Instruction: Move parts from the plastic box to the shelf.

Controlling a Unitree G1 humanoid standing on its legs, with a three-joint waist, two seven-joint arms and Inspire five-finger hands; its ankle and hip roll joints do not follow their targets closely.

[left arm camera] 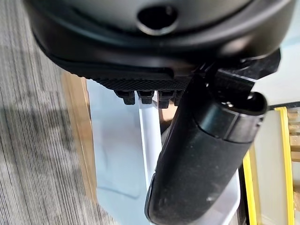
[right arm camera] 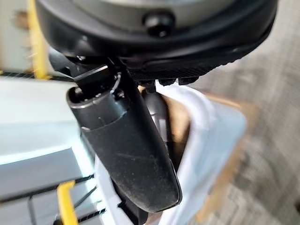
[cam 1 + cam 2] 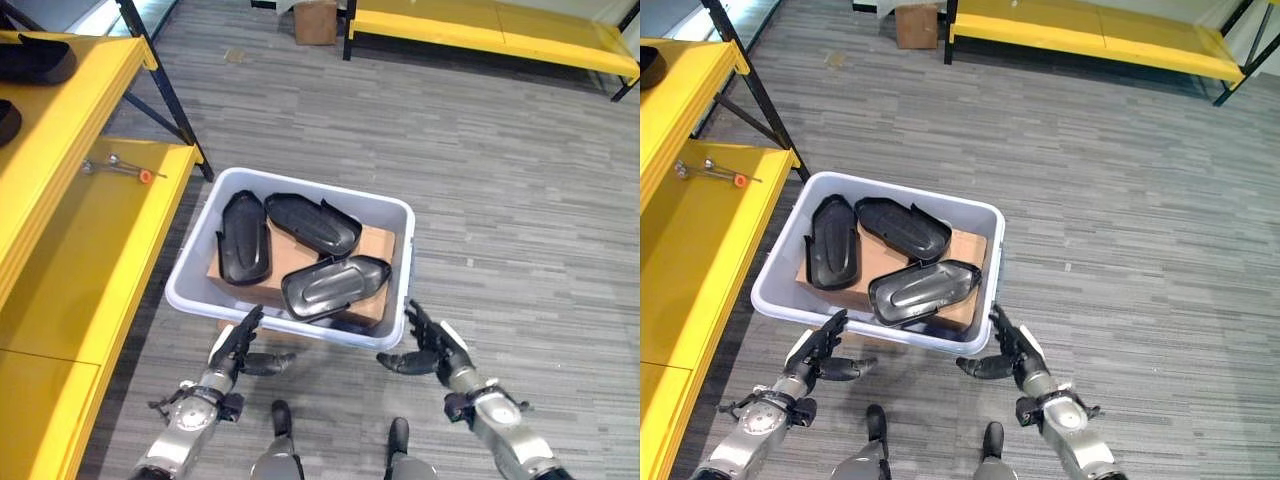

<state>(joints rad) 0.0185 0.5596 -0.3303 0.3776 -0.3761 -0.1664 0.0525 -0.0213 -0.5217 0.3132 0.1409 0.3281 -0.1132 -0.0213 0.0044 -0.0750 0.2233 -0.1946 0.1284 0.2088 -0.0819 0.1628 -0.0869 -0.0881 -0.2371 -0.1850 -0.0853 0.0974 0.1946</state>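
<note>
White rectangular plastic box [image 3: 190,262] sits on a brown support above the grey carpet floor [image 3: 500,200], beside the yellow metal shelf [image 3: 90,250]. Three black moulded plastic parts [image 3: 305,245] lie inside it on a brown cardboard box [image 3: 375,250]. Left hand [image 3: 237,348] and right hand [image 3: 428,348] are held just at the box's near wall, one by each near corner; fingers [image 3: 245,328] straight and apart, thumbs out, holding nothing. Parts lie beyond the fingertips, untouched.
</note>
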